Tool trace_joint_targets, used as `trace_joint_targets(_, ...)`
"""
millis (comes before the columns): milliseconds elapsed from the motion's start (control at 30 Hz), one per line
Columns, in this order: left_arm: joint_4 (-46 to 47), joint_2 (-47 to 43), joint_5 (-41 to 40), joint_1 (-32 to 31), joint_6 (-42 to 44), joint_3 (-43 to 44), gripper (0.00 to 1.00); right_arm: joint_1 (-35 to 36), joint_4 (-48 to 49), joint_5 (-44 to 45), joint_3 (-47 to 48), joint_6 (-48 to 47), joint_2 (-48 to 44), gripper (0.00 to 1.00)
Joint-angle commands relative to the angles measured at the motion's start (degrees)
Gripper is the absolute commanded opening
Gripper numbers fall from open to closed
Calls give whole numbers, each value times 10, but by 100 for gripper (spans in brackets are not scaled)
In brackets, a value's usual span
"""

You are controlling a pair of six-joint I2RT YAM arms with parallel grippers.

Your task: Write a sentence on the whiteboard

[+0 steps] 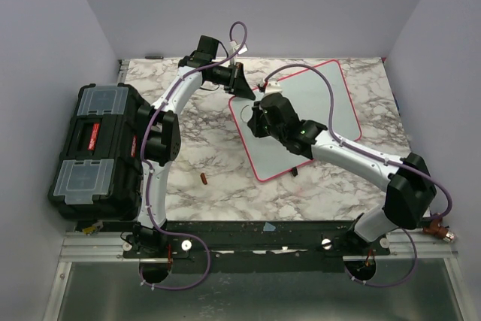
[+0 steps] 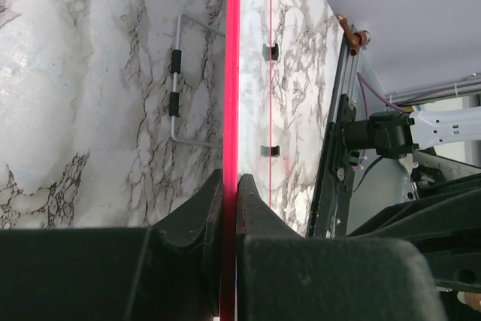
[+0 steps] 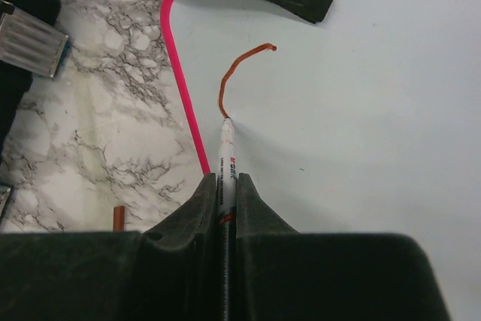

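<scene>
Marble-patterned table [image 1: 225,193] is carrying the whiteboard [image 1: 308,92] at centre-right. The left gripper [image 2: 230,186] is pinching its pink rim, and the right gripper [image 3: 227,186] is clenching a marker [image 3: 225,148], whose tip is touching the board below an orange stroke [image 3: 222,92]. Thin, stiff and glossy, the board is likely sliding easily, so gripping the rim suits best.

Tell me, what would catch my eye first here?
The right gripper pinches a black-and-white marker pen, its tip on a glossy white board with a pink-red rim, ending one curved orange-red stroke. The left gripper clamps the board's far corner. A black plastic toolbox fills the overhead view's left side.
</scene>
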Motion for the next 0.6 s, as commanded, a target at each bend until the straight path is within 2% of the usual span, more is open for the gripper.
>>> trace_joint_targets(0,24,-11,-19,-8,66,-9,0,2,-42,14,-28,3,-14,1)
trace_joint_targets(333,25,-12,-20,-8,67,-10,0,2,-56,65,-44,14,-33,1)
trace_joint_targets(567,25,-13,-16,-8,67,-11,0,2,-57,107,-21,14,-34,1)
